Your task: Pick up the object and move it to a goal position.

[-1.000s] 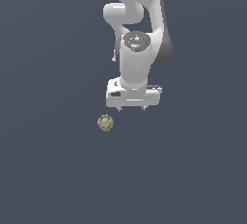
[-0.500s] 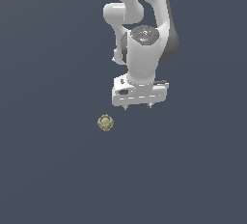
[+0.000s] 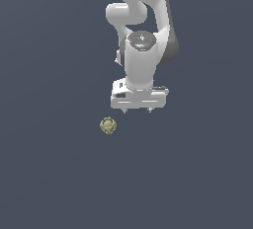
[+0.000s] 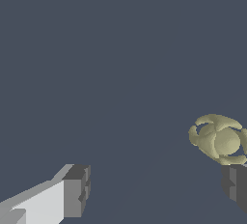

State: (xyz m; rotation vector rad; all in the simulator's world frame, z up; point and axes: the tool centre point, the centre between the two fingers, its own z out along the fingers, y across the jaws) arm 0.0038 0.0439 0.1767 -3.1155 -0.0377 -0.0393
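The object (image 3: 108,125) is a small, bumpy, olive-tan ball lying on the dark grey floor. My white gripper (image 3: 138,110) hangs above the floor, to the exterior view's right of the ball and apart from it. Only its short fingertips show below the hand there. In the wrist view the ball (image 4: 218,139) lies just beyond one dark fingertip (image 4: 235,183), not between the two; the other fingertip (image 4: 76,190) stands far from it. The jaws are wide apart and hold nothing.
The floor (image 3: 54,173) is a plain dark grey surface. The white arm (image 3: 143,25) rises behind the gripper to the frame's upper edge.
The gripper has turned about its vertical axis and shifted slightly toward the exterior view's left and downward. The ball has not moved.
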